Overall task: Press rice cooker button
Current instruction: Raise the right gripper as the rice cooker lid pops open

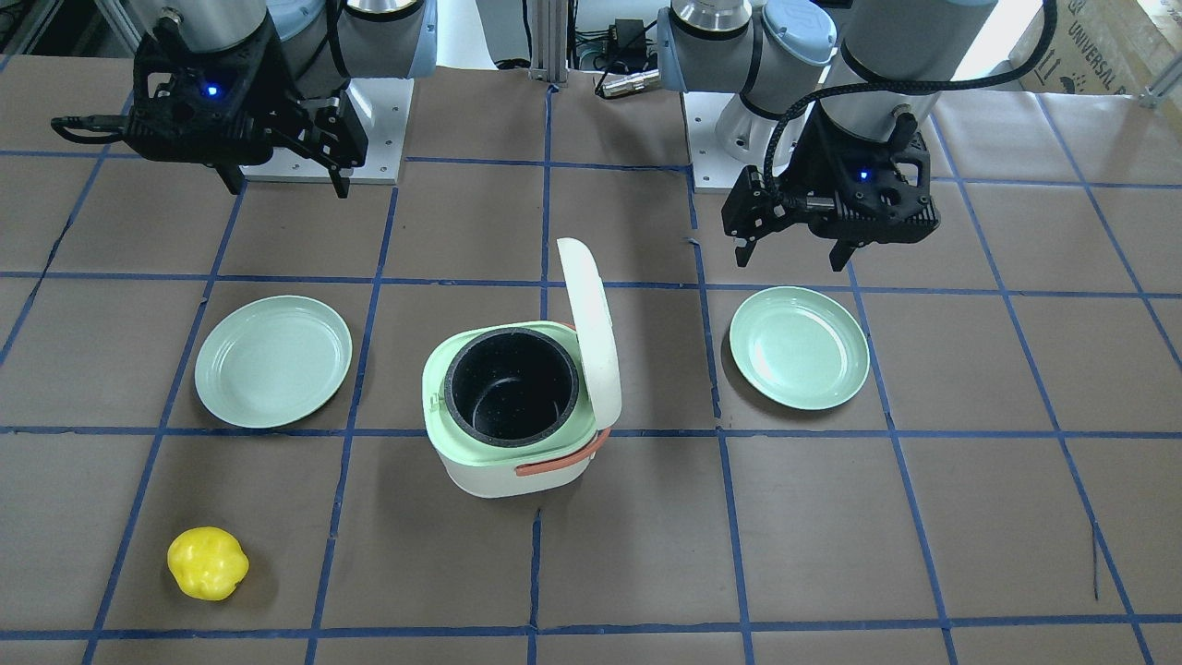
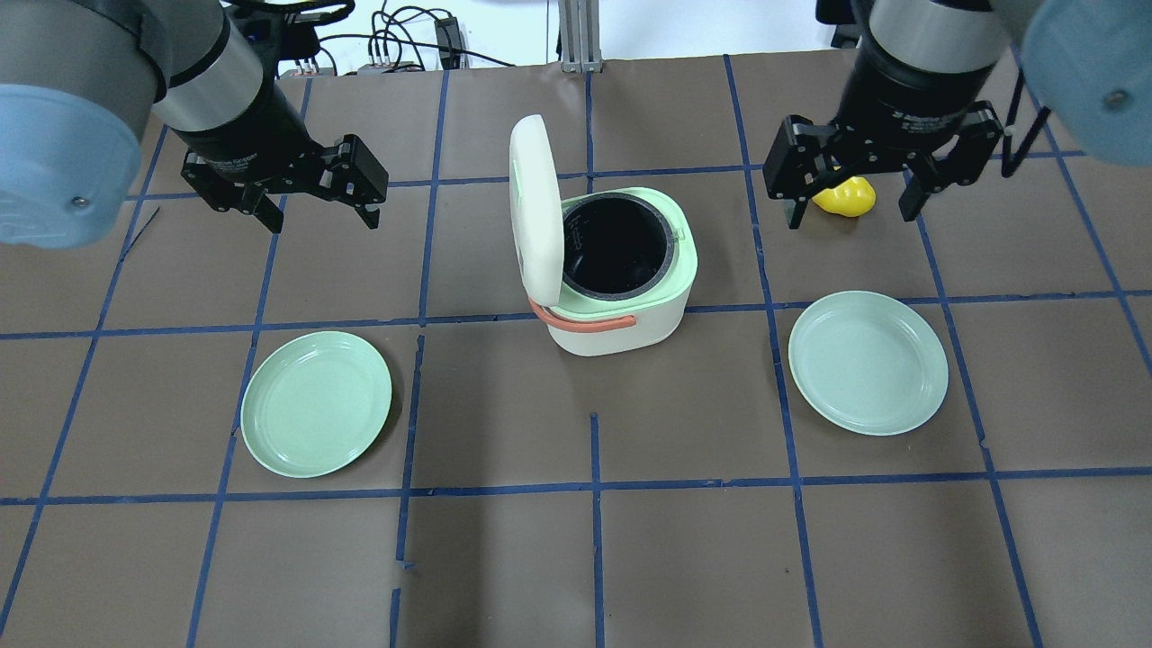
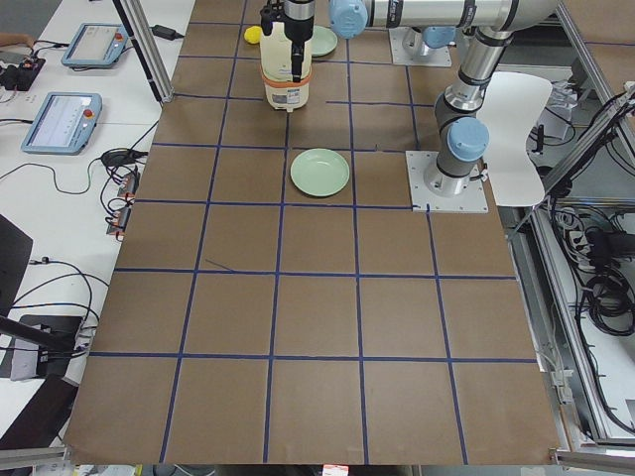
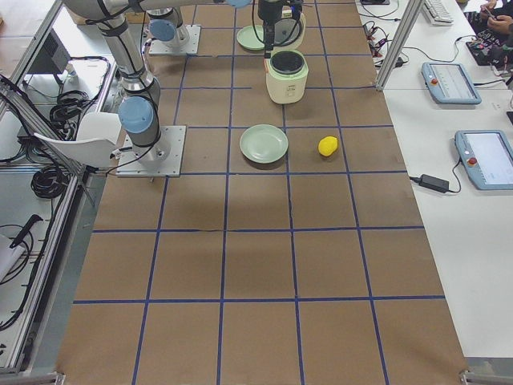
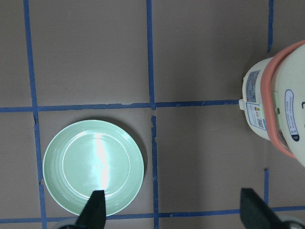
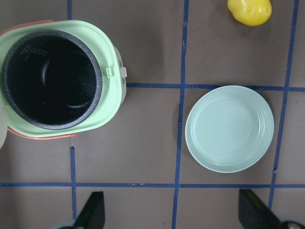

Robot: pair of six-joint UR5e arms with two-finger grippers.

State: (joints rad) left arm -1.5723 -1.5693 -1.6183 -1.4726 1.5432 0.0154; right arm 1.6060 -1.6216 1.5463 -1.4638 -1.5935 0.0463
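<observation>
The rice cooker (image 1: 480,473) stands mid-table, white with a mint-green rim and an orange-pink strap. Its lid (image 1: 591,332) stands open and upright, and the black inner pot (image 2: 617,247) looks empty. It also shows in the overhead view (image 2: 621,335), at the right edge of the left wrist view (image 5: 281,105) and in the right wrist view (image 6: 107,100). My left gripper (image 2: 319,216) hangs open and empty above the table, off the cooker's lid side; it also shows in the front view (image 1: 790,261). My right gripper (image 2: 850,218) hangs open and empty on the other side, apart from the cooker (image 1: 289,187).
One pale green plate (image 2: 317,402) lies on my left side, below the left gripper's camera (image 5: 93,167). A second plate (image 2: 868,362) lies on my right side (image 6: 229,128). A yellow toy pepper (image 1: 208,562) lies at the far right, past the right gripper.
</observation>
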